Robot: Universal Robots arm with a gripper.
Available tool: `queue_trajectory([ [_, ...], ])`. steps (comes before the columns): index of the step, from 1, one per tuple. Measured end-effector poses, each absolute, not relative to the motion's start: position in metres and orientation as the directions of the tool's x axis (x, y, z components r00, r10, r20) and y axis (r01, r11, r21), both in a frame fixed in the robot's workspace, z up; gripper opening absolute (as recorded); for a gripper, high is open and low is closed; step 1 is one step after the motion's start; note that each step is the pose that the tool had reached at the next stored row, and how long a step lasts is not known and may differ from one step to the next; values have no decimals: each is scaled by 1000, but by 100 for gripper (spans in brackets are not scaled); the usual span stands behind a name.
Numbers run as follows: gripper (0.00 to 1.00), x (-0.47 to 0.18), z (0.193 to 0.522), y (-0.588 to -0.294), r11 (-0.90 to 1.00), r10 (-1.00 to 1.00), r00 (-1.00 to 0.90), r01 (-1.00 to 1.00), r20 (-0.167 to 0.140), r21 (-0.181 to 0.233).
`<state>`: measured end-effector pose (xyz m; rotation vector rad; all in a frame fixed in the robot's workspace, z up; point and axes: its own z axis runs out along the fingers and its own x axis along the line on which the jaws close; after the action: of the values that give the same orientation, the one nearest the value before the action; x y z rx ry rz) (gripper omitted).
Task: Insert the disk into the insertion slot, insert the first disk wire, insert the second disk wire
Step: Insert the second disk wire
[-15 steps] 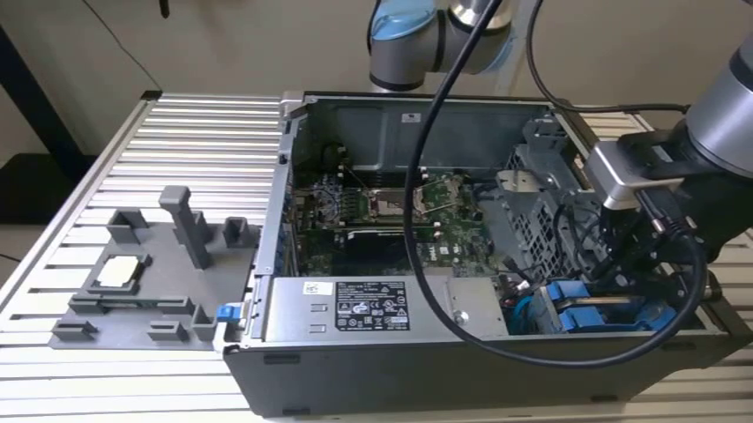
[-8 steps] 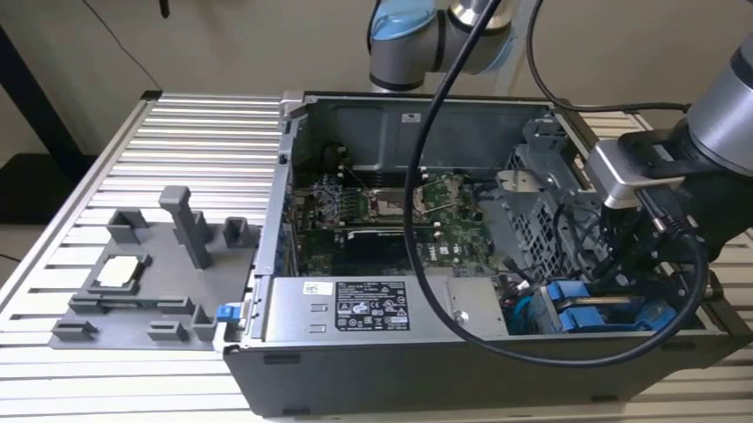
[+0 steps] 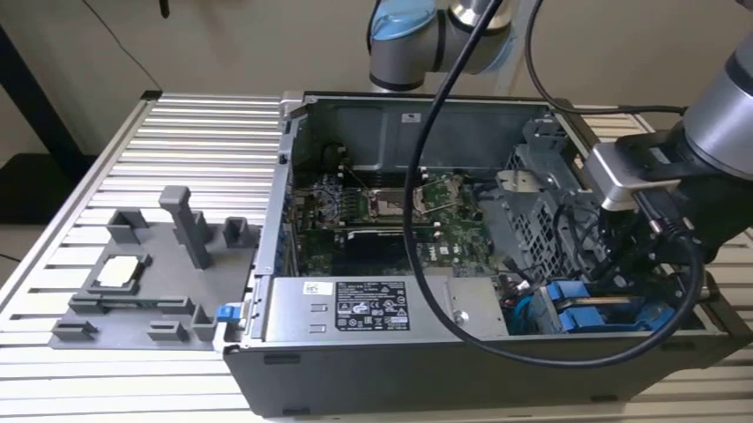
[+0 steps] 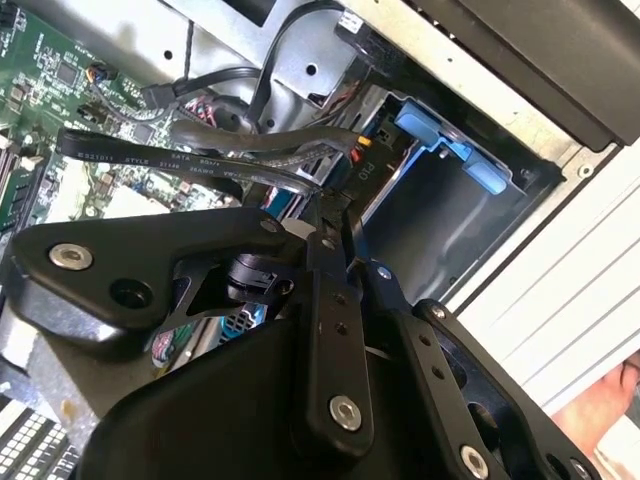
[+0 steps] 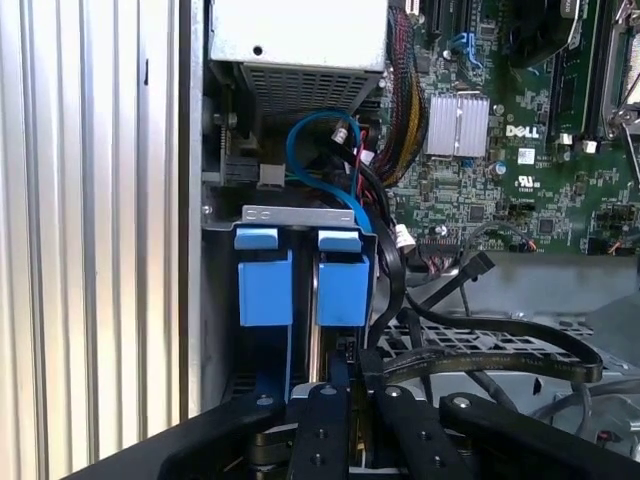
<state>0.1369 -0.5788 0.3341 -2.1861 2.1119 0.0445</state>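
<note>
- Down in the open black desktop computer case [image 3: 389,370], the disk shows as bright blue plastic carrier pieces [image 3: 585,308] seated in the drive bay at the corner nearest the exterior view's right, beside the grey power supply box with the black-and-white sticker [image 3: 370,310].
- From the first wrist view, two blue end tabs [image 5: 300,285] stand side by side under a bent grey metal bracket [image 5: 300,215]; a silvery metal edge of the drive itself shows between the blue pieces.
- The black metal pincer [image 5: 355,400] hangs just over the bay, its linkage bars close together and pinched around a black cable plug [image 4: 352,160] at their tips; how firmly it bites I cannot make out, as the tips are partly hidden by their own links.
- A flat black ribbon-like cable [image 4: 200,160] trails from that plug across the green circuit board [image 5: 520,120].
- A thin blue wire [image 5: 320,165] loops above the bay among red and yellow strands.
- The ribbed aluminium bench [image 3: 176,141] carries a grey plastic fixture tray [image 3: 141,282] with upright posts, well apart from the bay.
</note>
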Motion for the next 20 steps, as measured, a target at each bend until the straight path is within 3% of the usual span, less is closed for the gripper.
queue_trajectory([
  [5,17,137,333,-579,-32,-995,37,-998,-92,-53],
  [6,24,137,333,-579,-32,-995,37,-998,-92,-53],
  [20,24,137,355,-582,-32,-995,37,-998,-92,-50],
])
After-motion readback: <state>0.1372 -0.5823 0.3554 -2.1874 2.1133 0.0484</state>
